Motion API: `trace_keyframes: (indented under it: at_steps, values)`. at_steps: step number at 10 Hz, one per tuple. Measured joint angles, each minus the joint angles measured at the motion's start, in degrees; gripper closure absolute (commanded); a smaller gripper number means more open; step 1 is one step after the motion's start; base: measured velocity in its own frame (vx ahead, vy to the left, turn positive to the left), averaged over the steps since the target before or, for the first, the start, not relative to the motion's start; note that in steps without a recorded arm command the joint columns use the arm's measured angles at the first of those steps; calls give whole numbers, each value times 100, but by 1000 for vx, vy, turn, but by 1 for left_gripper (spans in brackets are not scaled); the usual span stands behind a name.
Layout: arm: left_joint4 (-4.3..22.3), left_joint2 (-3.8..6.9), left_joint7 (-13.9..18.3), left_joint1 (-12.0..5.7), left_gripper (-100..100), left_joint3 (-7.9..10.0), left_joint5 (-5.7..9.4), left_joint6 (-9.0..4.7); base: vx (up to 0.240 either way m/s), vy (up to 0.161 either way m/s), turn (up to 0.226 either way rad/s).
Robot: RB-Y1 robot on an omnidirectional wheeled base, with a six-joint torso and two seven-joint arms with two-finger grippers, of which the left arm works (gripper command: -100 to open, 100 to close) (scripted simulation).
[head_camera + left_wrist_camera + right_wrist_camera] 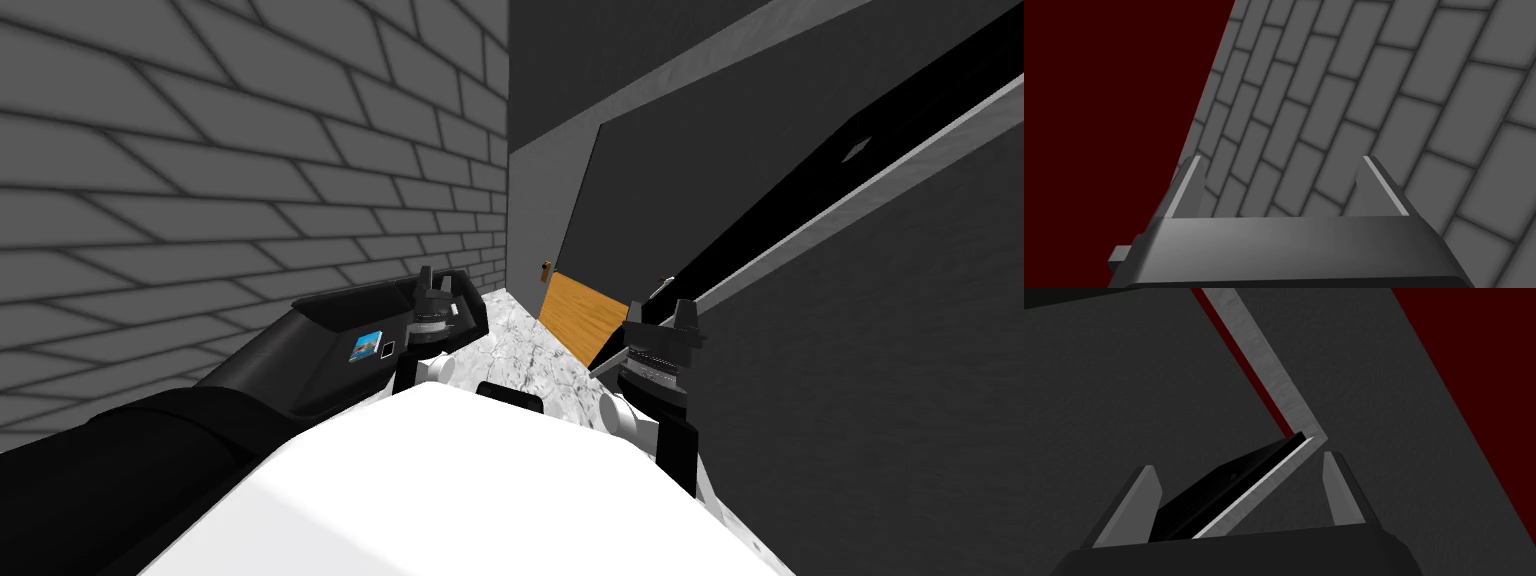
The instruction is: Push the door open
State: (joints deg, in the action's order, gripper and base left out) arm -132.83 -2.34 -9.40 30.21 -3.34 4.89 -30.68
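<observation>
Grey brick wall (200,180) lines the left of a narrow corridor with a pale marble floor (520,350). Ahead and to the right stands a light grey door frame, with a small brown handle (543,268) by its left edge and a wedge of wood floor (583,315) at its foot. The left gripper (1282,160) is released, fingers apart, facing the bricks. The right gripper (1240,460) is released too, near the frame; a black slab (1224,493) with a pale edge shows beyond its spread fingers
</observation>
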Motion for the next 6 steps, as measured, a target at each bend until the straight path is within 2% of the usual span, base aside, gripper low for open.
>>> trace_keyframes:
  at_steps: [2,3,5,6]
  values:
    - [279,80,-15,-205,-100,-37,33,29,162,24,-78]
    - [421,145,-17,-272,-100,-72,65,30,171,54,-59]
    - [647,212,-37,-375,-100,-176,92,42,149,37,-63]
    - [764,265,-28,-473,-100,-162,130,65,114,15,-41]
